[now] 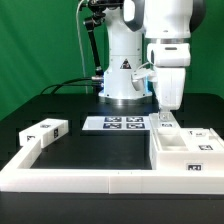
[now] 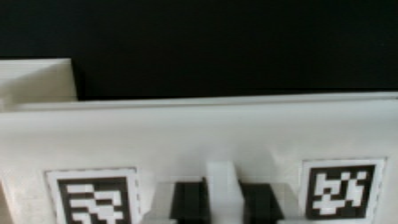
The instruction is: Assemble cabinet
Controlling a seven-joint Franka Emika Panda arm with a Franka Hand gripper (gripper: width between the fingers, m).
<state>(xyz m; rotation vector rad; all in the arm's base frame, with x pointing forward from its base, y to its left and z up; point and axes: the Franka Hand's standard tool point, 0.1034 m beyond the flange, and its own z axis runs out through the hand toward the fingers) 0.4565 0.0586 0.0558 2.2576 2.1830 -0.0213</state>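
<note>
Now your gripper [image 1: 163, 121] sits low over the cabinet [image 1: 186, 150] at the table's [image 1: 100, 152] near corner, the exterior view's right, probably gripping the handle on its panel [image 2: 196, 130] with 2 tags [image 2: 93, 200]; the jaws are nearly closed

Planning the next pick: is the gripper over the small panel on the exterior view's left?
No, the gripper hangs over the box on the exterior view's right, apart from the panel.
</note>
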